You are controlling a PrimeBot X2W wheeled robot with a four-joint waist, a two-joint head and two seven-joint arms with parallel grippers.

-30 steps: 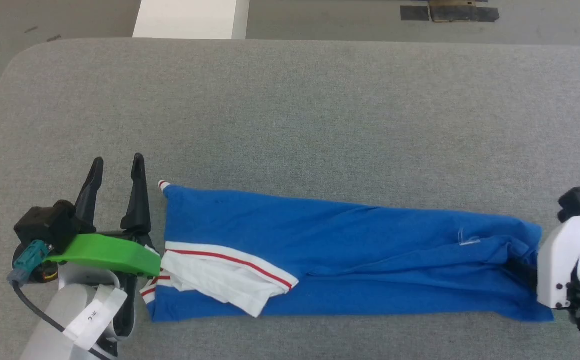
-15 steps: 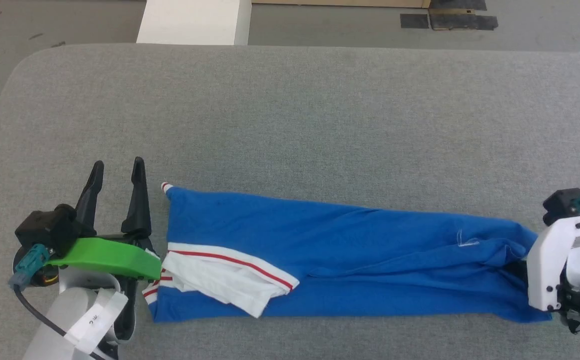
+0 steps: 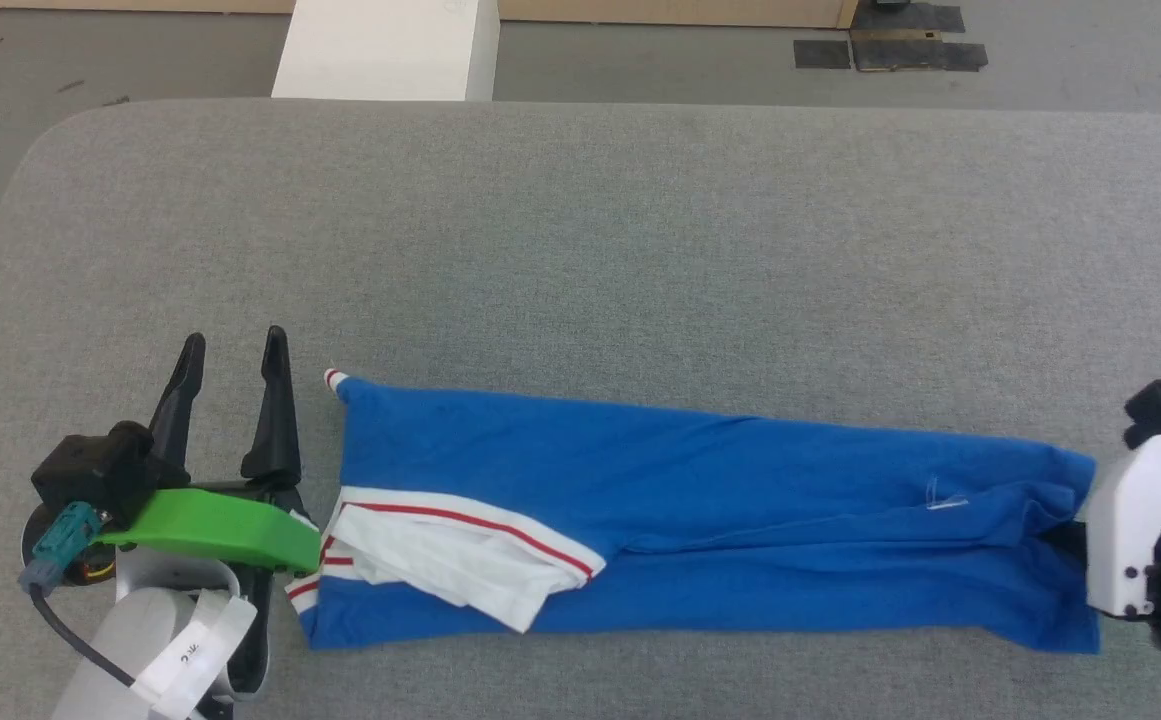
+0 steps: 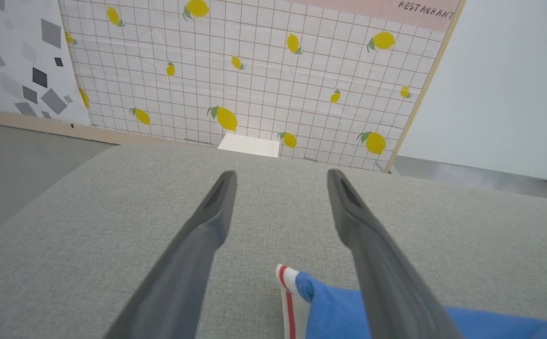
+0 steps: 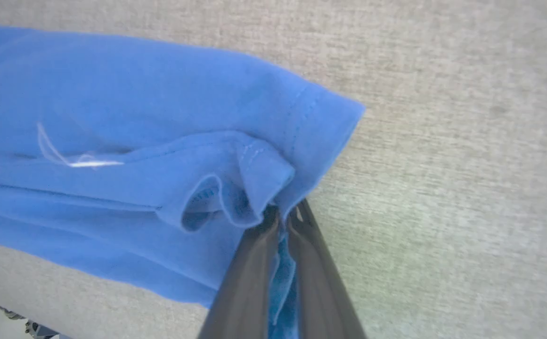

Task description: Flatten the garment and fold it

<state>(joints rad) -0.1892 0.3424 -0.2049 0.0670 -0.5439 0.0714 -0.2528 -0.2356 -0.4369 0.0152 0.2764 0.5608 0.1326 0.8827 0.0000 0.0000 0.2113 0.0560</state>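
The garment (image 3: pixel 740 520), royal blue, lies folded into a long strip across the near part of the grey table. A white sleeve (image 3: pixel 440 560) with red-and-white trim lies crumpled on its left end. My left gripper (image 3: pixel 235 340) stands open just left of the garment's left edge. In the left wrist view its fingers (image 4: pixel 281 173) are wide apart and the garment's striped corner (image 4: pixel 287 301) lies between them, untouched. My right gripper (image 5: pixel 282 209) is shut on the bunched blue hem (image 5: pixel 235 188) at the garment's right end. In the head view its white wrist (image 3: pixel 1125 530) hides its fingers.
The grey padded table (image 3: pixel 580 250) stretches far beyond the garment, with a rounded far-left corner. A white box (image 3: pixel 385 50) stands on the floor past the far edge, near dark tape patches (image 3: pixel 890 50). A lemon-patterned wall panel (image 4: pixel 254 70) rises behind.
My right gripper has closed on the garment's right hem and drawn it slightly to the right. The head camera has tilted a little. The left arm stays put.
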